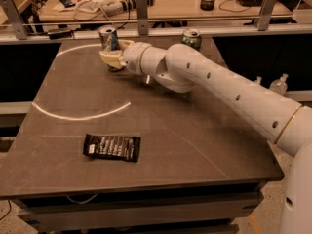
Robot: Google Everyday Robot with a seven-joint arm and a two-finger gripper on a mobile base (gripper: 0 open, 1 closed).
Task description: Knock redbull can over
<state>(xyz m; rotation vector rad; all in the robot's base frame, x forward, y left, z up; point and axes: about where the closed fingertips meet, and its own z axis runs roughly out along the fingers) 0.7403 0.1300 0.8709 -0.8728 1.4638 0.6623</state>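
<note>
Parts hidden or cut off
The lower half of the redbull can (107, 33) is covered by the gripper (111, 58) at the far left of the table (195, 145). The base of the green can (191, 37) is hidden by the arm (219, 89), which is cut off at the right edge.

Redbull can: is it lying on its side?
No, the redbull can stands upright on the table, with the gripper in front of its lower part.

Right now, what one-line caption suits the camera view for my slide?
The gripper at the upright redbull can near the table's far edge; green can behind the arm.
</note>
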